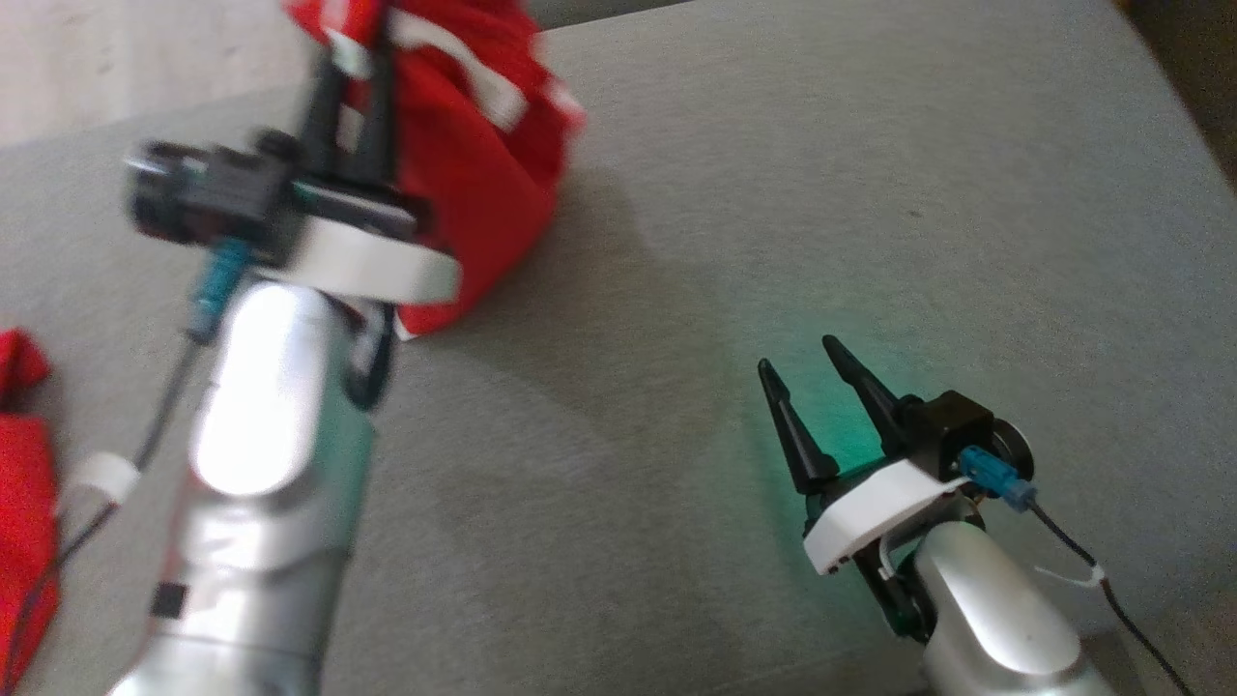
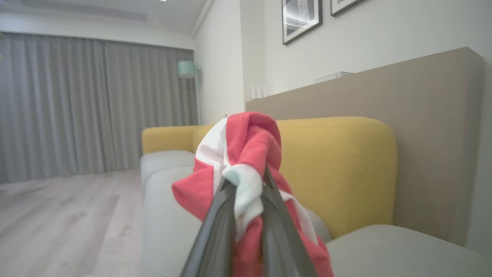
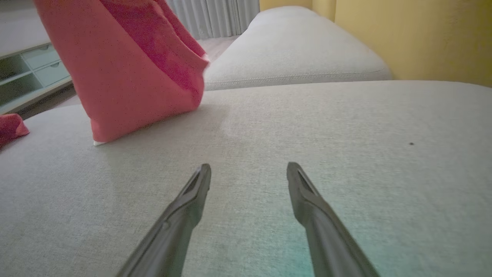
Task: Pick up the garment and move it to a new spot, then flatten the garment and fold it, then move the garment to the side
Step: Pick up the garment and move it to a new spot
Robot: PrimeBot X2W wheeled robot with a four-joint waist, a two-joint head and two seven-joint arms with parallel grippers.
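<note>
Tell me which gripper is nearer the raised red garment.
Left. The left gripper is shut on the garment, holding its top up; the right gripper is open, well apart from it, over the cushion to its right.

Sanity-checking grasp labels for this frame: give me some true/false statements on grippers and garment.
1. The left gripper is shut on the red and white garment. True.
2. The right gripper holds a garment corner. False: it is open and empty above the grey cushion.
3. The garment lies flat on the cushion. False: it hangs bunched from the left gripper.
4. More red cloth lies at the head view's left edge. True.
</note>
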